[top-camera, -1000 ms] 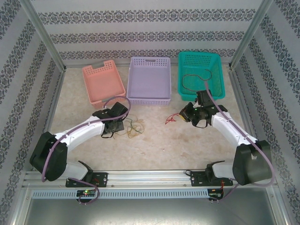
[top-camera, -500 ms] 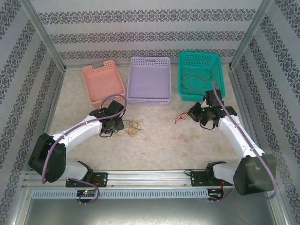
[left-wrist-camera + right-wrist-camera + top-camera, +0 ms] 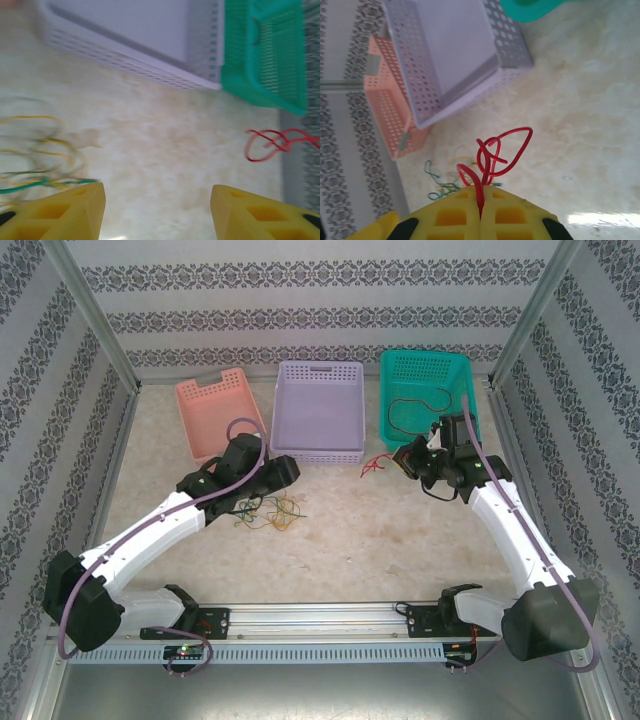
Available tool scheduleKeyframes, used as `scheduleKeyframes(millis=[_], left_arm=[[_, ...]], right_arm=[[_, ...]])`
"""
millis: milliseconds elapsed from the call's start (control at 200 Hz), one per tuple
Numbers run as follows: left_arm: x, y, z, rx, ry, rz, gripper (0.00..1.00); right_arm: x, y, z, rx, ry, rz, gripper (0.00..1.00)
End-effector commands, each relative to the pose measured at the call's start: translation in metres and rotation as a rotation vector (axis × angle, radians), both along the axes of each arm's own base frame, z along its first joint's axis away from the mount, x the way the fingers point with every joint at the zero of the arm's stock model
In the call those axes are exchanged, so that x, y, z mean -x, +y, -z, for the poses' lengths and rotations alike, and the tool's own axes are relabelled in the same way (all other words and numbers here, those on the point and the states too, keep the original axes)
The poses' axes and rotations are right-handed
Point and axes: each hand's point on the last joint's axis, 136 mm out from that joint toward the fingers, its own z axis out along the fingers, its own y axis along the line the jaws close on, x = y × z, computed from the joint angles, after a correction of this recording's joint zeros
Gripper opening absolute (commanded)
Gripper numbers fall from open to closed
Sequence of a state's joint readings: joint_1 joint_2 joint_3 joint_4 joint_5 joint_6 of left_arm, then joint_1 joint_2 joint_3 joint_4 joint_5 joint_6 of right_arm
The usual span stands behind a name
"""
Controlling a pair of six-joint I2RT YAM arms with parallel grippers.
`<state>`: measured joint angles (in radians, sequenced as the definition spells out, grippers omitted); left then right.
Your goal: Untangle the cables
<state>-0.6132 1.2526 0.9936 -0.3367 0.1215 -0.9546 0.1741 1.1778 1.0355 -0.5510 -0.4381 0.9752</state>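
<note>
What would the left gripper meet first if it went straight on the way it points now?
Probably the bare table, just ahead of the open left gripper; beyond that, the near wall of the lilac basket. Depth is unclear, so it might clear the table.

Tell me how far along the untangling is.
Done: one dark cable lies in the teal basket. In hand: the right gripper is shut on the red cable. To do: the yellow and green cables lie tangled beside the open left gripper.
</note>
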Motion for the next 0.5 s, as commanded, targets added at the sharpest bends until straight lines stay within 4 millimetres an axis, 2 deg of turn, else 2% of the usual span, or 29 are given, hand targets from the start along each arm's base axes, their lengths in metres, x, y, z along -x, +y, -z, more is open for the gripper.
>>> scheduleKeyframes(millis=[0, 105, 215, 345, 495], left_arm=[[-0.010, -0.042, -0.015, 0.267, 0.058, -0.060, 0.60], [-0.014, -0.048, 0.001, 0.431, 0.226, -0.298, 0.66], [-0.022, -0.051, -0.006, 0.622, 0.304, -0.480, 0.69], [-0.023, -0.055, -0.017, 0.757, 0.382, -0.602, 0.72], [-0.018, -0.077, -0.015, 0.876, 0.500, -0.642, 0.72]], right_arm=[[-0.010, 0.021, -0.029, -0.134, -0.026, 0.017, 0.00], [-0.012, 0.036, -0.044, -0.113, -0.106, -0.049, 0.00], [-0.008, 0.048, -0.049, -0.040, -0.205, -0.144, 0.00], [-0.001, 0.058, -0.054, 0.022, -0.381, -0.227, 0.00], [0.005, 0.065, -0.054, 0.048, -0.524, -0.261, 0.00]])
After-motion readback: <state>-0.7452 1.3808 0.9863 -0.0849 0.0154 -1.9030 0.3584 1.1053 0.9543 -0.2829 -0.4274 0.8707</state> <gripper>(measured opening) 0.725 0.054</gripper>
